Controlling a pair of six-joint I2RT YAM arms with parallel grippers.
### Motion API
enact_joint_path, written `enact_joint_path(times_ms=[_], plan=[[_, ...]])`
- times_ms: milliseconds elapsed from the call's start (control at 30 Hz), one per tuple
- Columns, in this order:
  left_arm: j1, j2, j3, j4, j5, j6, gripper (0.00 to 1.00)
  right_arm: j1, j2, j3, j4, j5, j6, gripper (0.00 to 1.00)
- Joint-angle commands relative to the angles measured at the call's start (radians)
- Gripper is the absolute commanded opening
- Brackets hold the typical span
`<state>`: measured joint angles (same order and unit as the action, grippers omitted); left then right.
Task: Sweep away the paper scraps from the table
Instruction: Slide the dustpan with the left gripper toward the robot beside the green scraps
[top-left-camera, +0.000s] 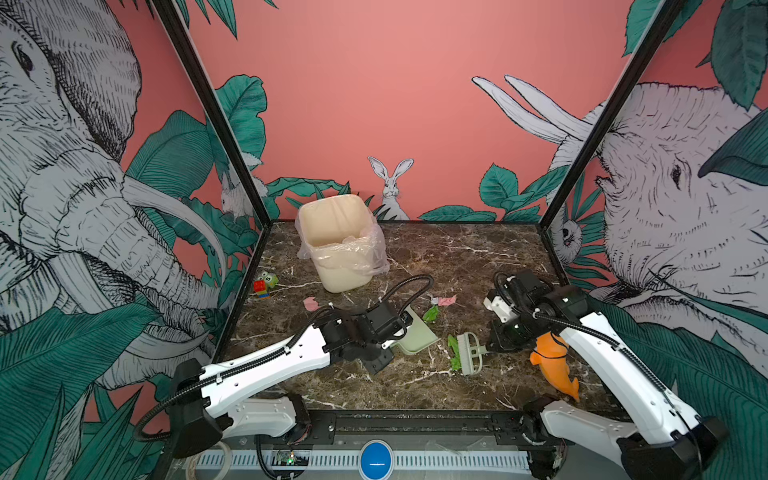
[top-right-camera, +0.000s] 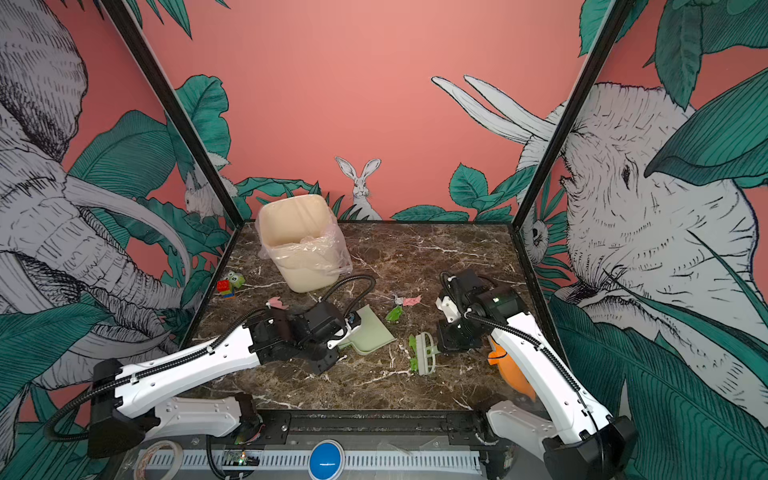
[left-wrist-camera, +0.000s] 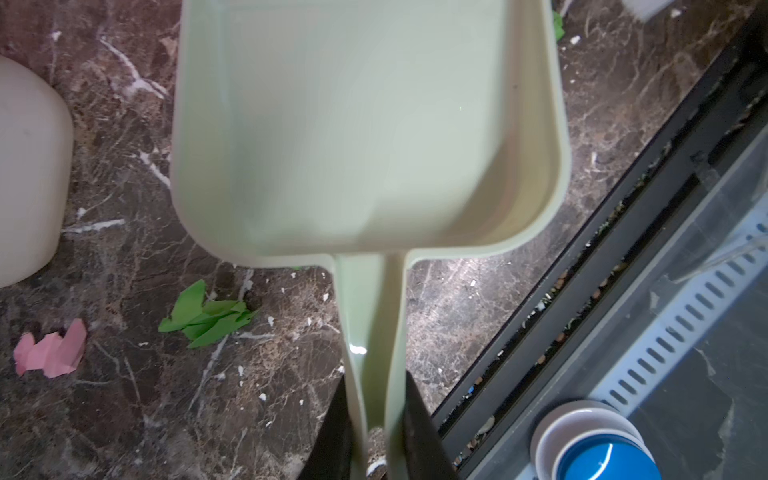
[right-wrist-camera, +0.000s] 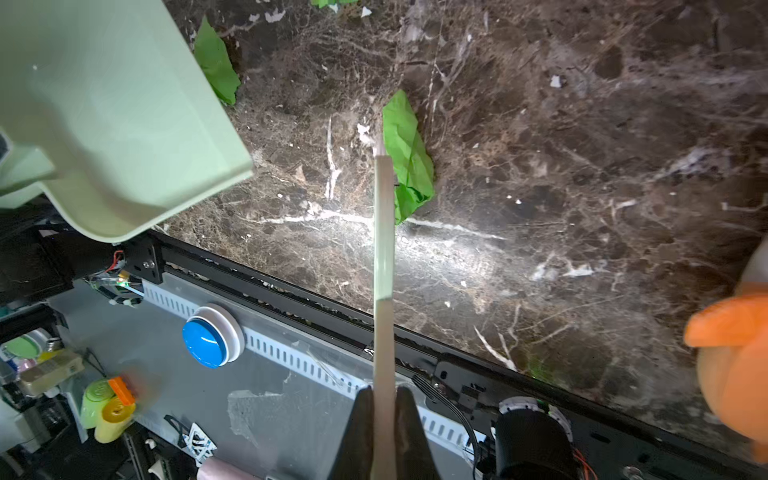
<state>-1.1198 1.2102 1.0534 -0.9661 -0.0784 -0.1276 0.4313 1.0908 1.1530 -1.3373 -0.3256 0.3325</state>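
On the dark marble table (top-left-camera: 478, 257), my left gripper (left-wrist-camera: 376, 415) is shut on the handle of a pale green dustpan (left-wrist-camera: 353, 124), whose pan is empty. My right gripper (right-wrist-camera: 384, 399) is shut on the handle of a pale green brush (top-left-camera: 469, 353). A green paper scrap (right-wrist-camera: 409, 158) lies right against the brush, between brush and dustpan (top-left-camera: 417, 338). Another green scrap (top-left-camera: 431, 313) lies behind the dustpan. Pink and white scraps (top-left-camera: 446, 300) lie further back, and a pink scrap (top-left-camera: 310, 304) lies behind my left arm.
A cream bin with a clear liner (top-left-camera: 340, 245) stands at the back left. Red-and-green toy blocks (top-left-camera: 265, 284) sit by the left frame. An orange fish toy (top-left-camera: 555, 365) lies under my right arm. A black frame (top-left-camera: 415, 415) edges the table's front, with a blue button (top-left-camera: 376, 459) beyond.
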Motion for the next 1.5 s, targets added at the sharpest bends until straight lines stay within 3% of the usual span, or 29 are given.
enact_joint_path(times_ms=[0,533,867,1467], plan=[[-0.032,0.014,-0.023,0.006,0.034,-0.035,0.04,-0.010,-0.003,0.036,-0.095,0.093,-0.061,0.00],[-0.153,0.144,-0.108,0.137,0.054,-0.055,0.03,-0.002,0.153,0.113,-0.047,0.271,-0.120,0.00],[-0.181,0.192,-0.086,0.156,0.032,0.007,0.03,0.052,0.271,0.192,-0.010,0.299,-0.153,0.00],[-0.183,0.234,-0.096,0.186,0.001,0.093,0.02,0.144,0.338,0.181,0.012,0.326,-0.128,0.00]])
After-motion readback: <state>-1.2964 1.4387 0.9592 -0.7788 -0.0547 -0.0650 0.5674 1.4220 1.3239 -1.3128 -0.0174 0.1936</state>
